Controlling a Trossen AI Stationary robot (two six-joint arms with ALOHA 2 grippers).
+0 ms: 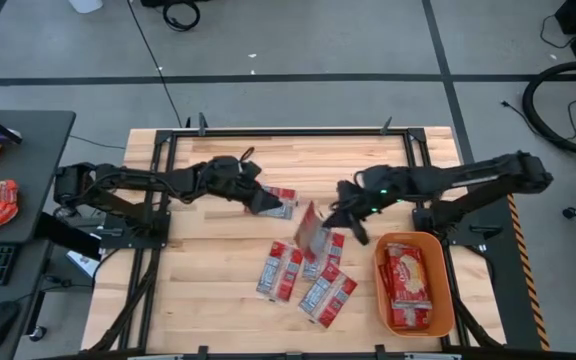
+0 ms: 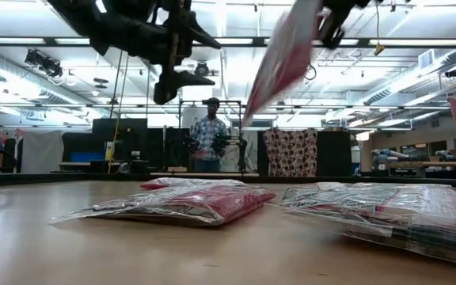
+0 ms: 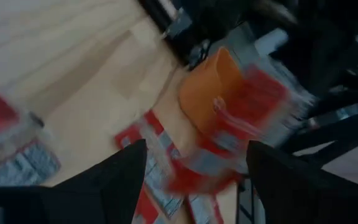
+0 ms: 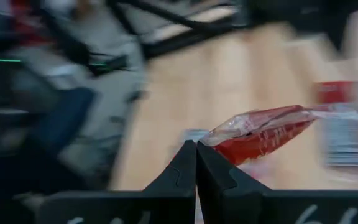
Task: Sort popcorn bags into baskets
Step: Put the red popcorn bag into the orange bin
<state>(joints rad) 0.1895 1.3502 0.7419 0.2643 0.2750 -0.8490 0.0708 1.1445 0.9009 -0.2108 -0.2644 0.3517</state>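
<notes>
I see my right hand [image 4: 196, 149] pinched tight on a flat, glossy red popcorn bag [image 4: 263, 134], probably crinkly plastic; left hand [image 3: 194, 165] gapes wide, empty, above the wooden tabletop [image 1: 218, 290].

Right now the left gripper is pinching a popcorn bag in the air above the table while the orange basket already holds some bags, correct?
Not quite: the right gripper holds the lifted popcorn bag, as the right wrist view shows. The left gripper is open with nothing in it. The orange basket does already hold bags.
</notes>
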